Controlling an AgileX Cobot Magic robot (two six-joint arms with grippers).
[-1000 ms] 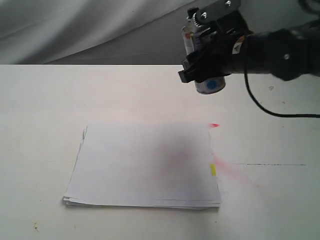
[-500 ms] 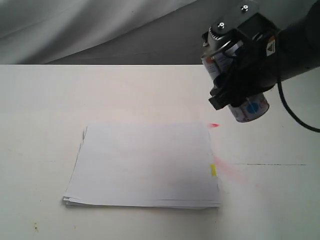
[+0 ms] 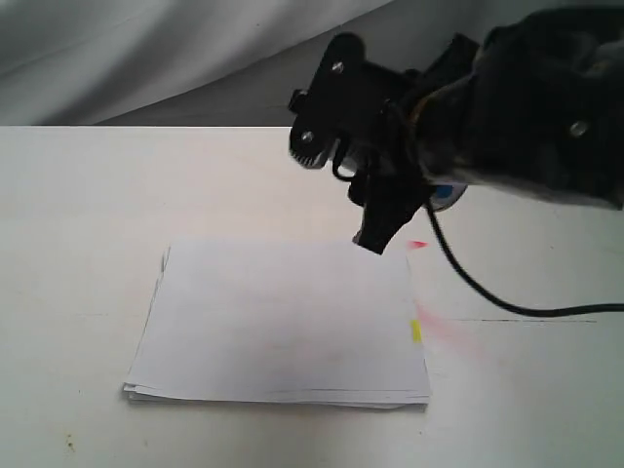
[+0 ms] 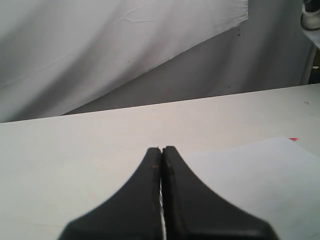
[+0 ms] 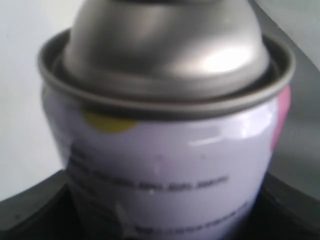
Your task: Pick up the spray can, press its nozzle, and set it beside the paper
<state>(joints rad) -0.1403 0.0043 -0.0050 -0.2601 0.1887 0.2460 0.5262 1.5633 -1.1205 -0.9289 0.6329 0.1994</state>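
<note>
The spray can (image 5: pixel 165 150) fills the right wrist view: silver domed top, white printed label, a yellow mark and a pink mark. Its nozzle is cut off beyond the picture's edge. My right gripper (image 5: pixel 165 220) is shut on the can's body. In the exterior view only a small blue and white part of the spray can (image 3: pixel 448 198) shows behind the black right gripper (image 3: pixel 409 200), held in the air over the far right corner of the paper (image 3: pixel 283 322). My left gripper (image 4: pixel 161 150) is shut on nothing, out of the exterior view, with the paper (image 4: pixel 260 170) ahead of it to the right.
A yellow mark (image 3: pixel 415 331) sits on the paper's right edge. A red spot (image 3: pixel 418 244) and a pink smear (image 3: pixel 453 336) stain the table just right of the paper. The arm's black cable (image 3: pixel 507 307) hangs low there. Grey cloth (image 3: pixel 146 49) hangs behind the table.
The right arm has swung left and turned, so the can, plainly visible before, is now almost wholly hidden behind the gripper above the paper's far right corner.
</note>
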